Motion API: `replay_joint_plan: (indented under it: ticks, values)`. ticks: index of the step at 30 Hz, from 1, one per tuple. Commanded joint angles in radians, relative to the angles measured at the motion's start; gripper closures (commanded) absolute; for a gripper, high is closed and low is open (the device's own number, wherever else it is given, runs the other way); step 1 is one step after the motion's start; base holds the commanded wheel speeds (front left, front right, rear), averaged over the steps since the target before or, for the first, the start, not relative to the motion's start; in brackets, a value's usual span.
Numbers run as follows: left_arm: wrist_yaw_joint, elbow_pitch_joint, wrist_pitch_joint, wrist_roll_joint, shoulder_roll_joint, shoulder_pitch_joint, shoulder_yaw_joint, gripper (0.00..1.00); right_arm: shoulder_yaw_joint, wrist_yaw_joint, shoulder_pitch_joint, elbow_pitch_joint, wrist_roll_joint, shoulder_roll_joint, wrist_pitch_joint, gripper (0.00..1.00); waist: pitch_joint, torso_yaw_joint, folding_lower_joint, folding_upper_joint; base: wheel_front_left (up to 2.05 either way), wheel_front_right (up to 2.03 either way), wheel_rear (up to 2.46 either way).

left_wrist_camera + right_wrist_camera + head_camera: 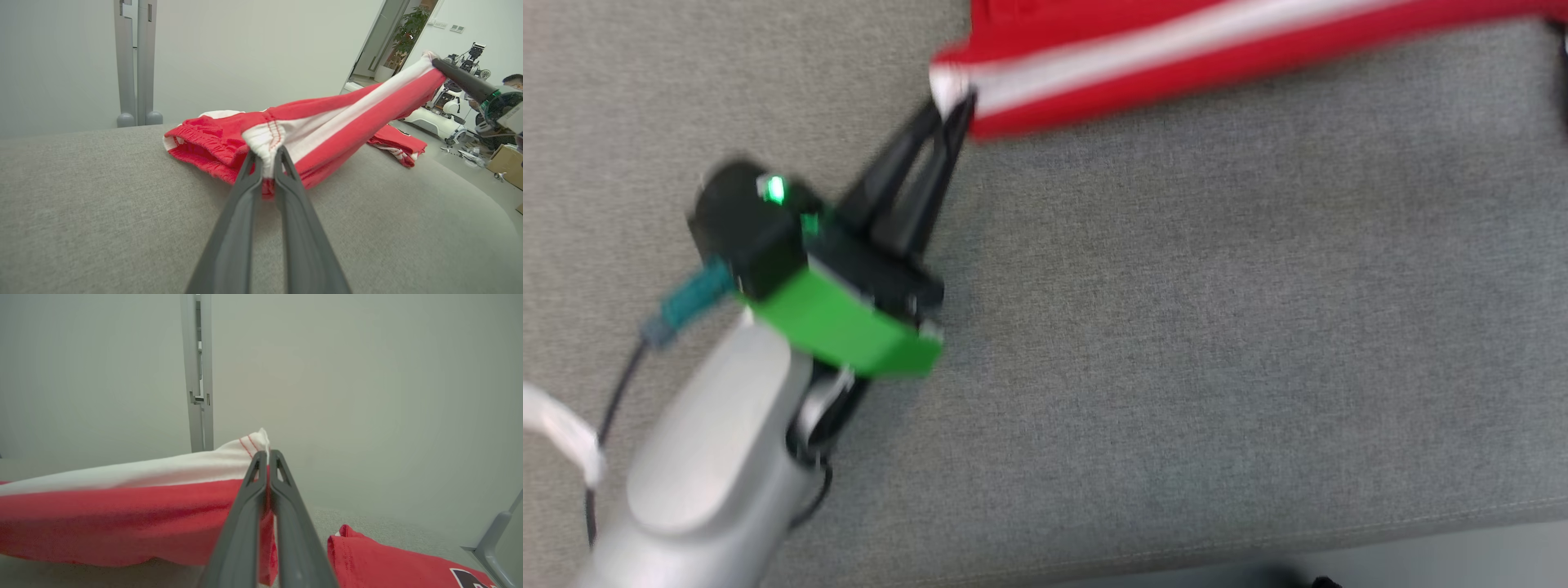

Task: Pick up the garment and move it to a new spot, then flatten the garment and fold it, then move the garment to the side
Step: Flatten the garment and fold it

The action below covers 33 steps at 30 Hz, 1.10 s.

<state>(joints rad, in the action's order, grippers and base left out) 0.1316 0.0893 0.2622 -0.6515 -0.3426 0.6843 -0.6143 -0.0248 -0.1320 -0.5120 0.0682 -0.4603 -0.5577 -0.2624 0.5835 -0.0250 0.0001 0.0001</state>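
Left gripper (952, 110): fingers drawn narrow, pinched on the garment (1176, 57) at a gathered white corner of its waistband. The left wrist view shows the white elastic bunched between the two tips (265, 157), with red cloth on both sides of them.

Right gripper (265, 455): fingers pressed together on the other end of the white stripe, at a corner with red stitching. The left wrist view shows this gripper (435, 63) far right, holding that end higher than the left end.

Garment (327, 122): red with a broad white stripe, pulled taut between the two grippers along the far side of the surface (1176, 367). The span is raised. The waistband bunch sags left of the left gripper, low over the surface. In the right wrist view the red lower edge (122, 522) hangs low with shadow under it; contact cannot be told.

Left arm: pale forearm (711, 457) at near left, green block (849, 327) and green light (774, 189) on the wrist. Head view is blurred.

Surface: grey woven cloth.

Another red piece (388, 559) with a dark print lies flat on the surface at the right. Cannot tell whether it is part of the same garment.

Beyond: grey post (135, 61) against a pale wall (245, 49); plant (408, 28) and box (504, 163) far right.
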Motion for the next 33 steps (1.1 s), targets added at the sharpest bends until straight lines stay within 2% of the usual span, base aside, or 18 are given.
replay_joint_plan:
  ticks: [1, 6, 10, 15, 19, 23, 30, 33]
  values:
    - [-0.002, -0.02, 0.003, 0.023, -0.022, -0.089, 0.019, 1.0, -0.046, 0.003, 0.064, 0.028, -0.006, 0.018, -0.003, 1.0, -0.075, 0.027, -0.0001, -0.0001, 0.0, 0.0, 0.0]
    - [-0.003, -0.1, 0.003, 0.071, -0.04, -0.335, 0.038, 1.0, -0.142, 0.005, 0.291, 0.116, -0.024, 0.111, -0.004, 1.0, -0.139, 0.038, -0.0001, -0.0001, 0.0, 0.0, 0.0]
    - [-0.004, -0.143, 0.003, 0.086, -0.053, -0.445, 0.031, 1.0, -0.192, 0.006, 0.416, 0.173, -0.028, 0.155, -0.004, 1.0, -0.173, 0.054, -0.0001, -0.0001, 0.0, 0.0, 0.0]
    - [-0.053, -0.197, -0.037, 0.07, -0.069, -0.491, 0.04, 1.0, -0.206, 0.007, 0.486, 0.19, 0.0, 0.143, -0.004, 1.0, -0.182, 0.071, -0.0001, -0.0001, 0.0, 0.0, 0.0]
    - [-0.073, -0.201, -0.094, 0.065, -0.052, -0.422, 0.042, 1.0, -0.198, 0.008, 0.424, 0.143, 0.025, 0.119, -0.004, 1.0, -0.168, 0.086, -0.0001, -0.0001, 0.0, 0.0, 0.0]
    - [-0.077, -0.148, -0.151, 0.074, -0.003, -0.309, 0.028, 1.0, -0.159, 0.008, 0.326, 0.046, 0.039, 0.074, -0.003, 1.0, -0.133, 0.107, -0.0001, -0.0001, 0.0, 0.0, 0.0]
    - [-0.063, 0.023, -0.199, 0.079, 0.1, -0.076, 0.02, 1.0, -0.055, 0.004, 0.103, -0.157, 0.049, -0.025, 0.001, 1.0, -0.065, 0.143, -0.0001, -0.0001, 0.0, 0.0, 0.0]
    - [-0.06, 0.094, -0.206, 0.079, 0.124, 0.004, 0.025, 1.0, 0.014, 0.003, 0.002, -0.232, 0.04, -0.061, 0.01, 1.0, -0.042, 0.151, -0.0001, -0.0001, 0.0, 0.0, 0.0]
